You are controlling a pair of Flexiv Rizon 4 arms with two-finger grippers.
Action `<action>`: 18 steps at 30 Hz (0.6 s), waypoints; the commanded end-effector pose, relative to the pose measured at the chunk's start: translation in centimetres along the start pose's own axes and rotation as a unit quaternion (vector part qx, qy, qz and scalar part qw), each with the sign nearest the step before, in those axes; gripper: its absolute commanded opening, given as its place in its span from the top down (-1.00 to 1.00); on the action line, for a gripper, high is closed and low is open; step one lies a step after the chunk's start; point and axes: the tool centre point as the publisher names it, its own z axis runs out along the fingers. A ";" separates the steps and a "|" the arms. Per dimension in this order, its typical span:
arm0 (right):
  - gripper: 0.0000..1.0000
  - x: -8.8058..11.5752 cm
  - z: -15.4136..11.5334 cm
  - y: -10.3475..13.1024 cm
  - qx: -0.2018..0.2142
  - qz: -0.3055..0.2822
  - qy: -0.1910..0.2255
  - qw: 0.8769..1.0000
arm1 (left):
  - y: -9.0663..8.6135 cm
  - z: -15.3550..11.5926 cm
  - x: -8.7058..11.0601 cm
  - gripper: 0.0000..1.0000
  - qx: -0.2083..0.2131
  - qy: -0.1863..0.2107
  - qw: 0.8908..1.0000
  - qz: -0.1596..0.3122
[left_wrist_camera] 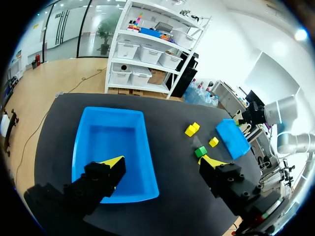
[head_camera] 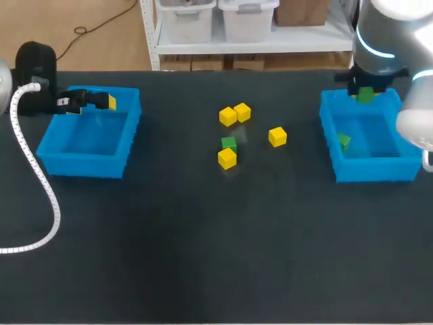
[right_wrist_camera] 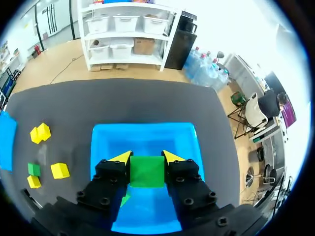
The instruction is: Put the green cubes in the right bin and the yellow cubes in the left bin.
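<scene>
Right tool (right_wrist_camera: 146, 157), green cube (right_wrist_camera: 146, 172) pinched betw. its jaws — above right bin (right_wrist_camera: 147, 137)

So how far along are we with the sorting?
One green cube lies in the right bin. The right gripper holds a second green cube above it. Four yellow cubes and a loose green cube sit unsorted on the table; the left bin looks empty.

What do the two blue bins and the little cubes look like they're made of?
The left bin and right bin: likely moulded plastic, smooth with a faint sheen, thin even walls. The yellow cubes and the green cube in the right end effector: solid matte colour, crisp edges; painted wood or foam, can't tell.
</scene>
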 end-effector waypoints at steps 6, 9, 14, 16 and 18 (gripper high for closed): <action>1.00 3.5 0.6 1.8 -0.002 -0.018 0.029 0.999 | 0.2 0.0 0.1 -1.00 0.005 -0.003 1.000 0.001; 1.00 3.6 0.9 1.7 0.006 -0.021 0.031 0.999 | 0.2 0.0 0.1 -1.00 0.005 -0.003 1.000 0.001; -1.00 2.6 1.4 0.2 0.040 -0.013 0.020 0.999 | 0.2 0.0 0.1 -1.00 0.005 -0.003 1.000 0.001; -1.00 1.8 1.2 -0.4 0.045 -0.006 0.007 0.999 | 0.2 0.0 0.1 -1.00 0.005 -0.003 1.000 0.001; -1.00 0.5 0.4 -0.5 0.045 -0.006 -0.014 0.999 | 0.2 0.0 0.1 -1.00 0.005 -0.003 1.000 0.001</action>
